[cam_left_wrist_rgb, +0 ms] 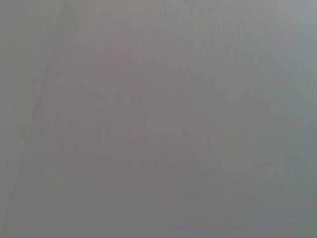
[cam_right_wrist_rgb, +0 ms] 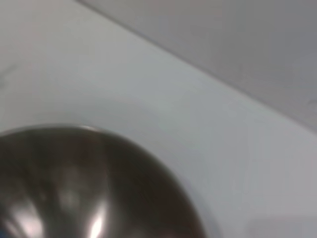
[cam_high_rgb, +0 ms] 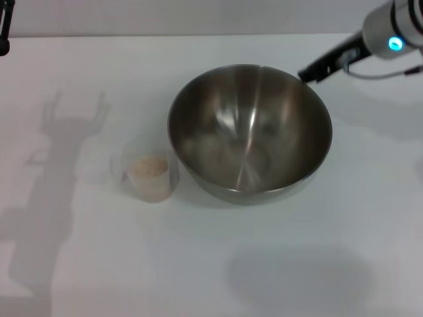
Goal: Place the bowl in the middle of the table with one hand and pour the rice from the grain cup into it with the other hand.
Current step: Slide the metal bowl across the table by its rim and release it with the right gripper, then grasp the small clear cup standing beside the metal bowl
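The steel bowl (cam_high_rgb: 250,132) stands upright near the middle of the white table (cam_high_rgb: 297,264), and nothing lies inside it. The right wrist view looks down on the bowl (cam_right_wrist_rgb: 74,183) from close by. The clear grain cup (cam_high_rgb: 147,173) stands just left of the bowl, almost touching it, with pale rice (cam_high_rgb: 147,166) in it. My right gripper (cam_high_rgb: 308,74) reaches in from the far right, its dark tips at the bowl's far right rim. My left gripper (cam_high_rgb: 4,26) stays at the far left edge of the head view, well away from the cup.
The table's far edge (cam_high_rgb: 132,35) meets a grey wall behind the bowl. Arm shadows fall on the table's left side (cam_high_rgb: 59,132). The left wrist view holds only a plain grey surface.
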Available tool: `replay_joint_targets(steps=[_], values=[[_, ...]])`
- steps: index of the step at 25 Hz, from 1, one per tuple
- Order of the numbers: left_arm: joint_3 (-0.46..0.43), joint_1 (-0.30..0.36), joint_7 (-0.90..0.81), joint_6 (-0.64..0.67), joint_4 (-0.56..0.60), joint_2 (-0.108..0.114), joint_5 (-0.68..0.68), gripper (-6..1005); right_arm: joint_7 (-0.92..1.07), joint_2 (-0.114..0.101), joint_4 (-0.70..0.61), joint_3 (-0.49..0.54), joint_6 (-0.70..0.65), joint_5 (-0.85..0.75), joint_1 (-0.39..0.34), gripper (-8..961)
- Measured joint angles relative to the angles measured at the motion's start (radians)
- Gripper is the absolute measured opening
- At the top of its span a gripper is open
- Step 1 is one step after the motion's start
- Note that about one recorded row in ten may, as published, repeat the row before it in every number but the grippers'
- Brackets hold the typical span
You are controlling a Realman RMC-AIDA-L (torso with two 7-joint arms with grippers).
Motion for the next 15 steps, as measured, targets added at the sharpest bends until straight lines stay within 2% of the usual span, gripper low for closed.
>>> replay_joint_targets(steps=[5,8,12,15], values=[[0.000,0.006,0.000,0.003,0.000,0.000,0.000,826,-0.003,0.000,-0.109,-0.019,-0.069,-0.019,-0.012,376],[0.000,0.008,0.000,0.003,0.000,0.001,0.000,826,-0.004,0.003,-0.149,-0.075,-0.211,-0.020,-0.041,376],[0.000,0.012,0.000,0.003,0.000,0.001,0.000,826,0.000,0.007,-0.176,-0.210,-0.541,-0.014,-0.131,376],[0.005,0.016,0.000,0.001,0.000,0.002,0.000,823,0.006,0.009,-0.161,-0.331,-0.914,-0.012,-0.231,376]])
